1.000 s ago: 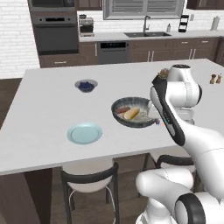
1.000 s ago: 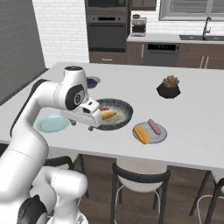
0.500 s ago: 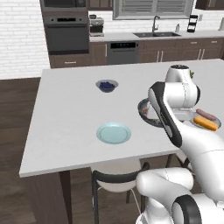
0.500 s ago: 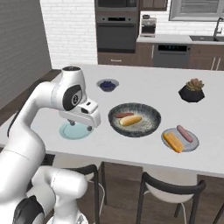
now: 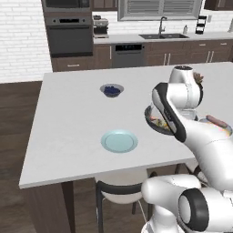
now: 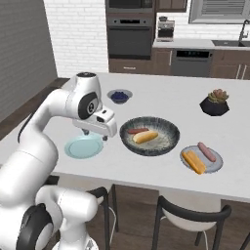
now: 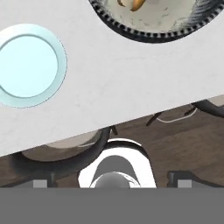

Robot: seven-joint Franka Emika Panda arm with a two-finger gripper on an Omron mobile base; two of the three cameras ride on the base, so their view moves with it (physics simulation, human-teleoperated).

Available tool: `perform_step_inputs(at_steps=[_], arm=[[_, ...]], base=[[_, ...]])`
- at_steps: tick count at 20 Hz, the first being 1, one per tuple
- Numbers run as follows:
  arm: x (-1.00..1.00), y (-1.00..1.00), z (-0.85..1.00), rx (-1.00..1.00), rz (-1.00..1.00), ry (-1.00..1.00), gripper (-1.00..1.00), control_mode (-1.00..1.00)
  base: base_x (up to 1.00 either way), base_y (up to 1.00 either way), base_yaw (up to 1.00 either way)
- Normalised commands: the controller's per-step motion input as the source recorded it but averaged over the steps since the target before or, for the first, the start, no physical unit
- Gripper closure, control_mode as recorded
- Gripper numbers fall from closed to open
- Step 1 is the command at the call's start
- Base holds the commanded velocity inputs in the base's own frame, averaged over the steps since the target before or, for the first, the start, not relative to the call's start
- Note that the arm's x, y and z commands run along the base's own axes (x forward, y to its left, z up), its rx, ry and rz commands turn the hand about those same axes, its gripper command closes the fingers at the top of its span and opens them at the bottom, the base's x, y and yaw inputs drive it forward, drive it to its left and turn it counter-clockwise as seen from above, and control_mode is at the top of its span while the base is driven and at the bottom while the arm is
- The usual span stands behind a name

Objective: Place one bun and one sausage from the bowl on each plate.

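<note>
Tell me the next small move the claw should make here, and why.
Probably swing over the bowl and descend on the bun. The grey plate already holds a bun and a sausage, while the blue-green plate is bare. The claw is open, holds nothing, and faces the counter edge between plate and bowl.

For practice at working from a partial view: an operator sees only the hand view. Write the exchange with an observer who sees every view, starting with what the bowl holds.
Operator: What does the bowl hold?
Observer: The bowl holds a red-brown sausage and a yellow-tan bun, side by side.
Operator: Is there a second plate, and is it served?
Observer: Yes. The grey plate, on the far side of the bowl from the blue-green one, holds an orange bun and a pink sausage.
</note>
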Motion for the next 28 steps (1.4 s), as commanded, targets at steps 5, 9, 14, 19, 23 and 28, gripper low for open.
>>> perform_step_inputs(at_steps=[5,9,14,19,23,28], arm=[[0.97,-0.69,-0.04,0.04,-0.05,0.05,-1.00,-1.00],[0.75,-0.72,-0.24,0.00,-0.14,0.01,-1.00,-1.00],[0.73,-0.39,-0.45,0.00,-0.14,0.00,-1.00,-1.00],[0.74,-0.32,-0.54,0.03,-0.12,0.00,-1.00,-1.00],[0.77,-0.19,-0.42,0.04,-0.03,-0.01,-1.00,-1.00],[0.69,-0.30,-0.32,0.05,0.00,0.00,-1.00,-1.00]], base=[[0.00,0.00,0.00],[0.00,0.00,0.00],[0.00,0.00,0.00],[0.00,0.00,0.00],[0.00,0.00,0.00],[0.00,0.00,0.00]])
